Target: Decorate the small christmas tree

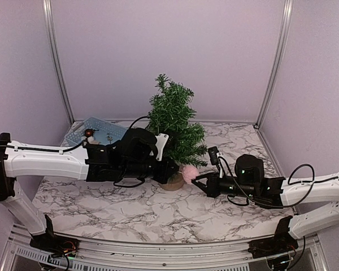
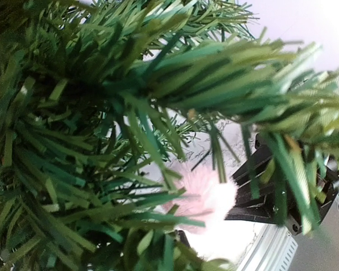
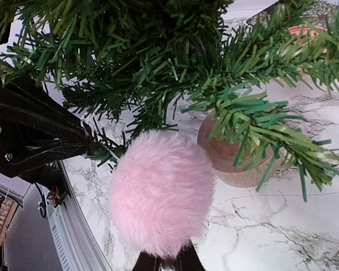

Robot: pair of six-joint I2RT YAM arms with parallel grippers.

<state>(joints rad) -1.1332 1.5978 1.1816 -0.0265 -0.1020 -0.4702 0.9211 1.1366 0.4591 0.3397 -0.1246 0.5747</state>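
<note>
1. Small dark-green bristly christmas tree [image 1: 172, 118] stands upright on marble table [image 1: 130, 209].
2. Right gripper [image 3: 164, 262] pinches a fluffy pink pompom [image 3: 161, 192] beside its stump [image 3: 231, 161]; left gripper [image 1: 170, 169], pressed shut, sits among lower branches.
3. Hanging step: next, lodge pompom on a branch.

bristly plastic tree [image 1: 172, 121], wooden stump [image 3: 231, 161], fluffy pompom [image 3: 161, 192], glossy marbled tabletop [image 1: 158, 212]

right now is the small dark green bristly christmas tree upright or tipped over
Upright: the small christmas tree stands on its tan stump base on the marble table, tip up.
</note>
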